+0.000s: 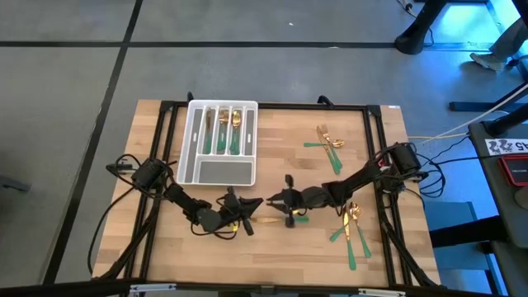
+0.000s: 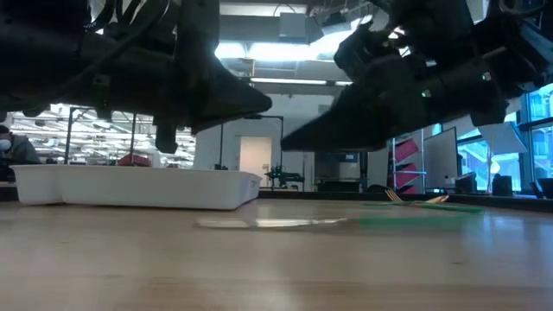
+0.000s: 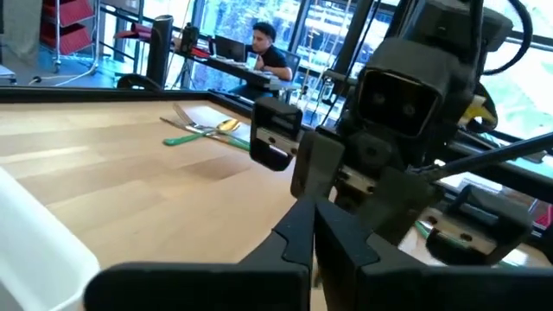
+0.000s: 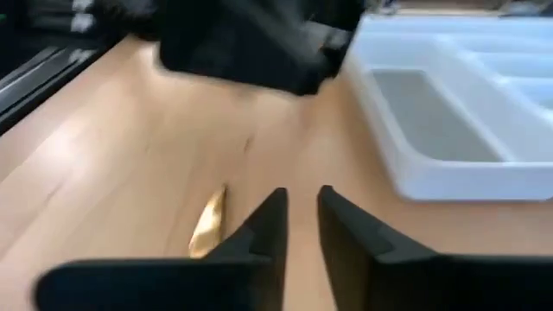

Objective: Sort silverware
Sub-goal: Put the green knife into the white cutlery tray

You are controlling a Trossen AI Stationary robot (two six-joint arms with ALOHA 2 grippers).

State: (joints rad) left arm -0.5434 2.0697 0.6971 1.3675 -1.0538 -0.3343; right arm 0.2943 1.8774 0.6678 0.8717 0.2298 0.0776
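Facing each other low over the front middle of the wooden table (image 1: 272, 169), the two grippers nearly meet above one piece of silverware: the left gripper (image 1: 244, 216) has its fingers (image 3: 294, 238) pressed together, and whether they pinch the piece cannot be told; the right gripper (image 1: 282, 200) shows a narrow gap between its fingers (image 4: 268, 225), with nothing seen in it. The piece lying between them (image 1: 266, 219) is flat on the wood, gold end toward the left gripper, green handle (image 2: 406, 222) under the right one. Behind the left gripper sits the white tray (image 1: 198, 172): three of its narrow slots hold gold-and-green silverware (image 1: 228, 128), the exact count unclear, while the wide front compartment shows nothing. Two loose groups of silverware lie on the right half: one (image 1: 328, 144) toward the back, of about three pieces, one (image 1: 353, 227) near the front right, of about four. No writing on them is readable.
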